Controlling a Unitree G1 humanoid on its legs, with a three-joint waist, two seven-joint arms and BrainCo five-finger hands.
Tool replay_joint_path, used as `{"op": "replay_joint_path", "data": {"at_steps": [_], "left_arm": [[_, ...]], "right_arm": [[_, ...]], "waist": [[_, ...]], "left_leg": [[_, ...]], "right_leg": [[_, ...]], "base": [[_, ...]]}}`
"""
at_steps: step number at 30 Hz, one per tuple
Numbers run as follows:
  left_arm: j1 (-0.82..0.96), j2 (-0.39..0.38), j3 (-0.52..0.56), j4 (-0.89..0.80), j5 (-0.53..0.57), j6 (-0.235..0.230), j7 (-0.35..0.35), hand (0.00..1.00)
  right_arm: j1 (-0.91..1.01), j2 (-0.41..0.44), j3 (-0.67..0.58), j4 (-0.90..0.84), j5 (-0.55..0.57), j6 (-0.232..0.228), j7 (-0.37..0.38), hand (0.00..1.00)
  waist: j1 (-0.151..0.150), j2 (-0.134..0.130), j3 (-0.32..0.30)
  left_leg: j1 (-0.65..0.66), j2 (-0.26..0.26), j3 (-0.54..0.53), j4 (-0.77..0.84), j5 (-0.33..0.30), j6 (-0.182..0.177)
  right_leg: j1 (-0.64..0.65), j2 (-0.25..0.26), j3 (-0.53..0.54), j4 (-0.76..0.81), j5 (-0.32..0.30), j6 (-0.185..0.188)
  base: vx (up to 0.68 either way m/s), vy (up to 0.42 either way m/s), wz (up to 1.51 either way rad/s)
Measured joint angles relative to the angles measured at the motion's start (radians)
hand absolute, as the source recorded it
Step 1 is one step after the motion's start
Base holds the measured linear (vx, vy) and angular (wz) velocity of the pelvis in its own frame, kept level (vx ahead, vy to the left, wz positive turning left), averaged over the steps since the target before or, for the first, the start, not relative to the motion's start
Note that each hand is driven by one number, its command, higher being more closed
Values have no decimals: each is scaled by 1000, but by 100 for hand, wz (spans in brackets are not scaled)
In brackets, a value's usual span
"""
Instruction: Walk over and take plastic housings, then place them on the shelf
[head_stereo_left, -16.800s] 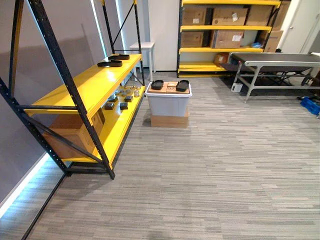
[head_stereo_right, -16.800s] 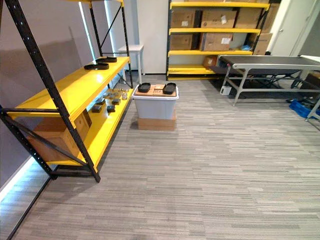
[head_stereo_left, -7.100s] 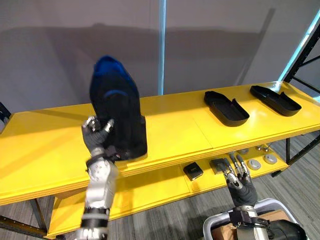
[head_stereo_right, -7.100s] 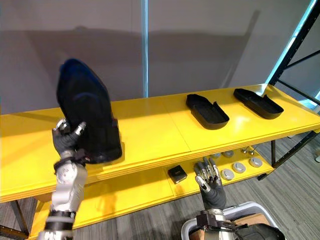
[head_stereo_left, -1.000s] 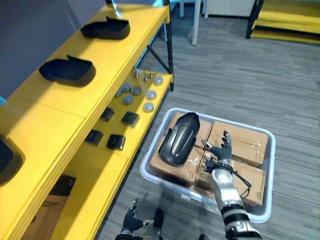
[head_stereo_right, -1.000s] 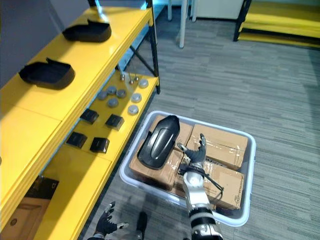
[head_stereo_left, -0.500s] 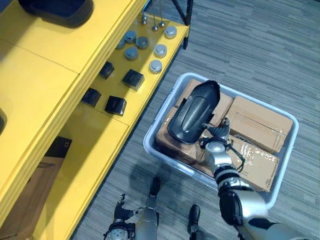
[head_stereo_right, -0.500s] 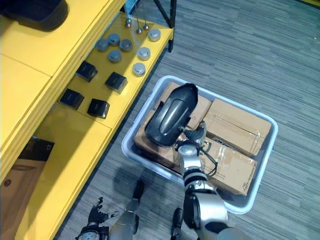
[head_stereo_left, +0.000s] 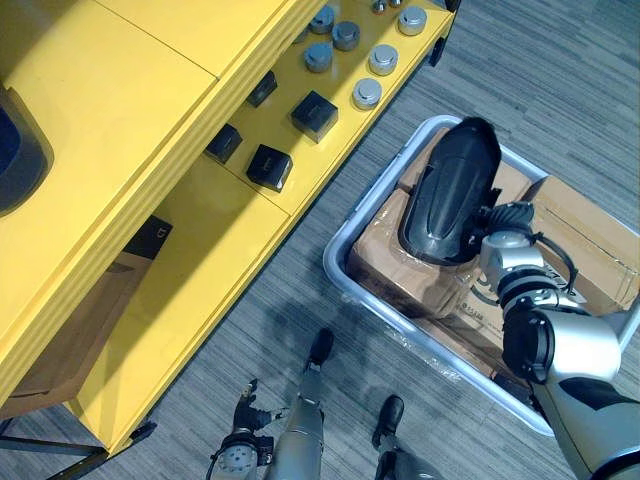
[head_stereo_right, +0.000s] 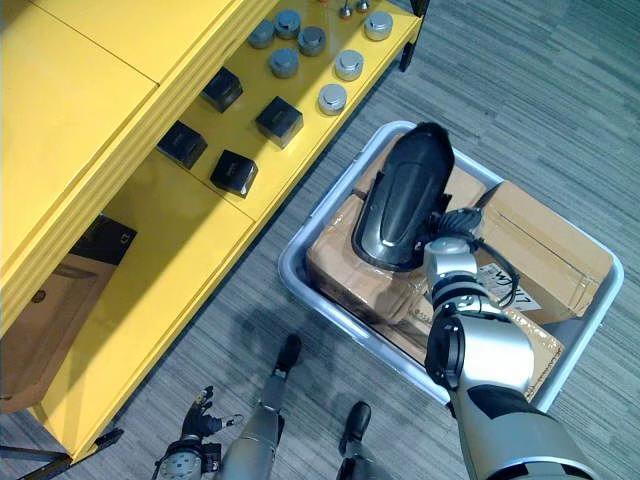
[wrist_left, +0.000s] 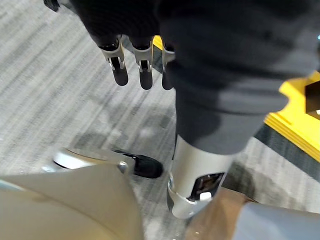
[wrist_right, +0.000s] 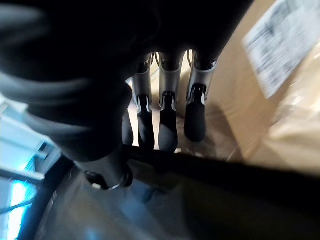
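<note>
One long, glossy black plastic housing (head_stereo_right: 405, 200) lies on the brown cardboard boxes (head_stereo_right: 545, 245) packed into a pale grey plastic bin (head_stereo_right: 287, 268) on the carpet, beside the lower level of the yellow metal shelf (head_stereo_left: 120, 110). It is a rounded shell, broad at one end and tapering at the other. It appears to lie back upward, with a soft sheen along its middle.

It looks like a thin moulded part, so I would judge it light and fairly stiff, but smooth enough to slide out of a loose grip. The curved back offers little to hold. The rim along the long side is the better place, with fingers under the edge and the thumb on top. A pinch near the middle of its length should keep it from tipping. It may flex if squeezed hard, and the glossy face would scratch easily.

The right hand (head_stereo_left: 505, 225) is at the housing's near edge. In the right wrist view its fingers (wrist_right: 167, 115) reach out straight over the cardboard, tips at the dark rim and not curled round it, so nothing is grasped yet. The left hand (wrist_left: 117, 65) hangs low by the robot's side with relaxed, straight fingers, holding nothing.

Another dark housing (head_stereo_left: 15, 150) sits on the shelf's top level at the far left. Small black boxes (head_stereo_left: 313, 115) and grey round discs (head_stereo_left: 367, 93) lie on the lower level.
</note>
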Motion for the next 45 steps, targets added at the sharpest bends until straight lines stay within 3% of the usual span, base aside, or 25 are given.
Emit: {"op": "replay_joint_path", "data": {"at_steps": [6,10,12,14,17,22,25,26,31,34,38,45], "left_arm": [[33,-5,15,-59,-12,22,-22,0],[89,-21,10,-302,-56,20,-44,0],[103,-30,-7,-453,-97,5,-53,0],[110,-36,-4,-615,-150,-20,-61,0],[106,-35,-4,-686,-219,-26,-61,0],[13,-28,-14,-694,-359,-27,-77,0],[-95,2,-59,-671,-503,-30,-92,0],[-136,5,-70,-646,-553,-33,-97,0],[-245,6,-114,-612,-591,-34,-75,0],[-244,2,-134,-607,-589,-39,-55,0],[-214,-8,-188,-593,-573,-54,-34,0],[-80,-12,-203,-571,-536,-54,-34,0]], "right_arm": [[-4,9,-22,14,-15,20,84,100],[67,9,6,-43,-105,16,89,100],[160,12,82,-108,-161,10,89,100],[304,53,166,-261,-242,9,91,100],[441,105,242,-428,-327,8,98,100],[592,145,326,-657,-425,-5,108,100],[654,151,364,-758,-445,-25,109,100],[671,154,378,-787,-448,-32,109,0],[674,183,390,-791,-446,-46,83,0],[608,224,371,-700,-441,-49,44,0],[446,237,271,-532,-374,-48,-25,0],[179,179,252,-334,-276,-49,-82,0]], "waist": [[22,0,1],[15,0,0],[5,-1,-8],[-33,-9,-19],[-69,-23,-54],[-117,-48,-118],[-147,-62,-161],[-152,-65,-171],[-155,-67,-180],[-150,-67,-180],[-122,-67,-179],[-60,-64,-128]], "left_leg": [[59,-13,-22,-7,0,-1],[91,-22,-20,-8,-2,-3],[98,-24,-17,-8,-3,-3],[106,-24,2,-9,-3,-3],[116,-21,37,-9,-6,2],[127,-3,84,-10,-9,5],[129,13,105,-10,-10,3],[133,18,117,-11,-11,1],[137,35,153,-13,-12,1],[129,39,163,-13,-11,1],[83,38,136,-10,0,0],[26,35,71,-10,9,-11]], "right_leg": [[67,-8,-31,11,-32,-5],[97,-19,-35,17,-45,-3],[95,-24,-33,33,-51,2],[92,-30,-20,41,-52,3],[85,-34,9,46,-52,3],[76,-27,55,44,-42,-5],[74,-14,74,27,-25,-9],[74,-11,84,20,-16,-11],[71,1,119,-10,17,-13],[58,4,130,-11,23,-13],[27,8,107,-16,29,-13],[0,17,44,-13,24,-16]], "base": [[105,-112,22],[50,-54,4],[2,-11,-3],[9,-17,-19],[12,-16,-32],[10,-33,-30],[-16,-33,-24],[-22,-23,-29],[-33,-2,-27],[-24,-1,-12],[3,1,13],[36,-31,24]]}}
